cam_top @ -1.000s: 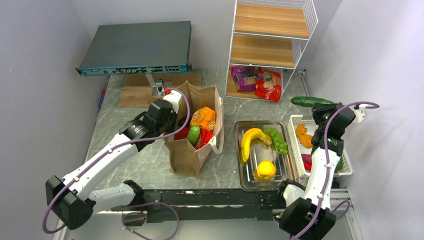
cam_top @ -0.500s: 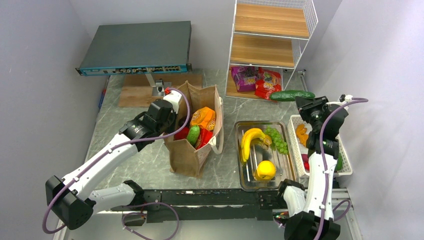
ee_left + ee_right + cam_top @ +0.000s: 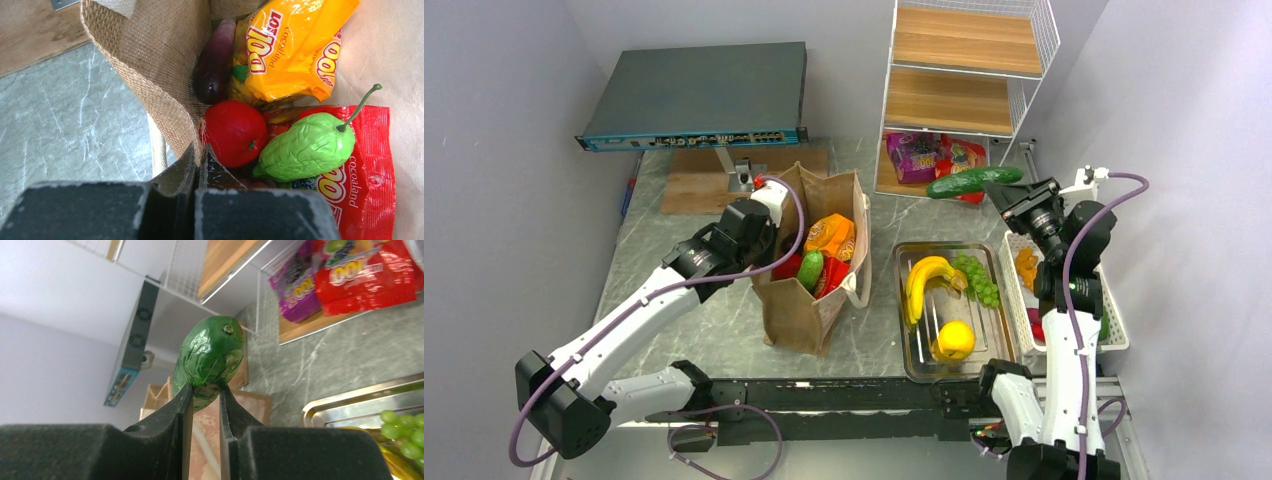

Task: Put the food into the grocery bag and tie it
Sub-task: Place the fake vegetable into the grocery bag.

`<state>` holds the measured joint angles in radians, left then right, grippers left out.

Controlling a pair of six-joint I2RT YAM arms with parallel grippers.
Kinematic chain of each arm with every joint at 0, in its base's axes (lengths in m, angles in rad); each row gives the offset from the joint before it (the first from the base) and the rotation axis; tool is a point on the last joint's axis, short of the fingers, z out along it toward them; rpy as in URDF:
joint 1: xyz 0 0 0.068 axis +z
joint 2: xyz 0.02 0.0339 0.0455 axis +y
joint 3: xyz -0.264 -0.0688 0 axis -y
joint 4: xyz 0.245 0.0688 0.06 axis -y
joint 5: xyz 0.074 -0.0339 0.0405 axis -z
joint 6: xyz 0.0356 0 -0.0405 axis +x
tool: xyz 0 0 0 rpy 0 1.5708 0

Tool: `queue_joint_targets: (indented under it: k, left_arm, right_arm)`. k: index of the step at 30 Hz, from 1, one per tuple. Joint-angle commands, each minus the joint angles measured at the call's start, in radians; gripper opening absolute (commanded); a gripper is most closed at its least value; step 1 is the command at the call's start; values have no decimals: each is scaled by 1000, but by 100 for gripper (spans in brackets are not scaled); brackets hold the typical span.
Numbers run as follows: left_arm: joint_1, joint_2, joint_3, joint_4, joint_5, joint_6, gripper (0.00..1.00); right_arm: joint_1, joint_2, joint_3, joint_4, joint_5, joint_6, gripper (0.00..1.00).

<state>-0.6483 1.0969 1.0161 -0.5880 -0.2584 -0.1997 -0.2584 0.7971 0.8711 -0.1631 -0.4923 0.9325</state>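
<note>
The brown grocery bag [image 3: 809, 310] stands open left of centre. My left gripper [image 3: 769, 238] is shut on its left rim [image 3: 145, 75], the fabric edge pinched between the fingertips [image 3: 200, 150]. Inside lie an orange snack packet [image 3: 295, 45], a red apple [image 3: 232, 132], a wrinkled green vegetable [image 3: 305, 147], a red packet [image 3: 370, 175] and a dark purple eggplant [image 3: 212, 62]. My right gripper [image 3: 1012, 197] is shut on a green cucumber [image 3: 974, 182], held level in the air in front of the wire shelf. In the right wrist view the cucumber [image 3: 210, 357] sticks out past the jaws [image 3: 206, 390], with the bag [image 3: 252, 402] beyond.
A metal tray [image 3: 904, 300] holds a banana [image 3: 924, 280], green grapes [image 3: 979, 275] and a lemon [image 3: 954, 340]. A white basket [image 3: 1014, 240] with more food sits at the right edge. Behind are a wire shelf with packets [image 3: 939, 160], a wooden board [image 3: 694, 180] and a grey device [image 3: 694, 95].
My right arm has carried the cucumber leftward, from above the white basket to in front of the shelf. The left arm and the bag have not moved.
</note>
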Motion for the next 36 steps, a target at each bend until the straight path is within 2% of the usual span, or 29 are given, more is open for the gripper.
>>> queue_joint_targets:
  k: [1,10,22,30,36]
  left_arm:
    - [-7,11,32,-8,19,6,0]
    - [-8,15,34,-7,18,7,0]
    - [-8,9,33,-7,8,7,0]
    - [-8,7,35,-7,8,9,0]
    - [-8,-1,32,-6,7,9,0]
  right_arm:
    - [61,-3,78,64,-60,5,0]
    - [249,70,172,62,-43,-28,0]
    - [650,272,345,-1,141,-176,0]
    - [803,426,460,-76,172,-263,0]
    - [858,511,533,-156,199,-322,0]
